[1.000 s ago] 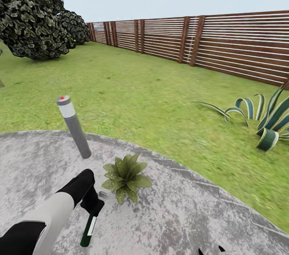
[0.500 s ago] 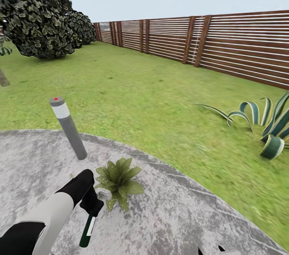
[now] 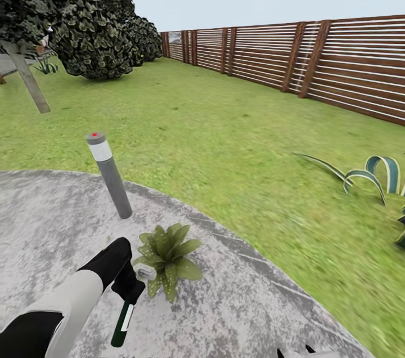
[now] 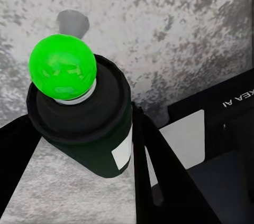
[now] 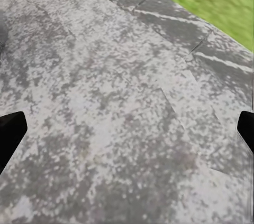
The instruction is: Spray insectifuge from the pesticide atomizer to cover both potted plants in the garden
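My left gripper is shut on the pesticide atomizer, a slim dark green bottle with a white stripe that hangs tilted below the fingers. Its pale grey nozzle head sits right beside the leaves of one potted plant, a low green rosette on the paved patio. In the left wrist view the black fingers clamp the dark atomizer, which ends in a bright green ball. My right gripper hangs open over bare paving, and its tips peek in at the head view's lower edge.
A grey bollard lamp with a red dot stands on the patio edge behind the plant. Lawn stretches to a slatted brown fence. A striped agave is at the right, dark bushes at the back left.
The head view has swung left: fence, agave and bollard lamp slid right in the picture. My left arm and the atomizer keep their place beside the plant.
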Available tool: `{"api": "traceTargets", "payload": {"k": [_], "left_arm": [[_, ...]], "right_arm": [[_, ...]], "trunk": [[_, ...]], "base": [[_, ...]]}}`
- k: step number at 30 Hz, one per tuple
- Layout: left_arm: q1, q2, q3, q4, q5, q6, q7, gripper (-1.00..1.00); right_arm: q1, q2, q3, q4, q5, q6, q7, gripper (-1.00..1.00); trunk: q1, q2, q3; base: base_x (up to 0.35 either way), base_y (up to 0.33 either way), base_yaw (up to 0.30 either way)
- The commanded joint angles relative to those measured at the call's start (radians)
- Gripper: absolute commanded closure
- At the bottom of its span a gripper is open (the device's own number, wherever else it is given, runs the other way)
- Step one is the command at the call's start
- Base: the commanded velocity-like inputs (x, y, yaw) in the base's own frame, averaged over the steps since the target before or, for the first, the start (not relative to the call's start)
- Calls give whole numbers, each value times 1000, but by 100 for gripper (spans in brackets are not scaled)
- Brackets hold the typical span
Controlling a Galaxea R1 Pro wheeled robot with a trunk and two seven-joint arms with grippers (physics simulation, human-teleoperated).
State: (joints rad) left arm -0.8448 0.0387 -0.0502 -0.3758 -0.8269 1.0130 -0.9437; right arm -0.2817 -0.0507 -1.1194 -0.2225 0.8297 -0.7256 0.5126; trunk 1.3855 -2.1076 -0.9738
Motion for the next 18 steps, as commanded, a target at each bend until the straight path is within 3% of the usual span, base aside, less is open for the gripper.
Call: {"api": "traceTargets", "payload": {"k": [1,10,18], "left_arm": [[0,1,-5,-2,-5,5,-8,100],[2,4,-6,-2,-6,5,-8,100],[2,4,-5,-2,-5,5,-7,100]], "right_arm": [[-1,0,-8,0,2,-2,9,-100],[-1,0,-10,-1,2,-2,9,-100],[-1,0,-10,-1,2,-2,9,-100]], "trunk": [[0,0,-1],[0,0,-1],[0,0,-1]], "base": [[0,-264,48],[0,-210,21],[0,-8,253]]}}
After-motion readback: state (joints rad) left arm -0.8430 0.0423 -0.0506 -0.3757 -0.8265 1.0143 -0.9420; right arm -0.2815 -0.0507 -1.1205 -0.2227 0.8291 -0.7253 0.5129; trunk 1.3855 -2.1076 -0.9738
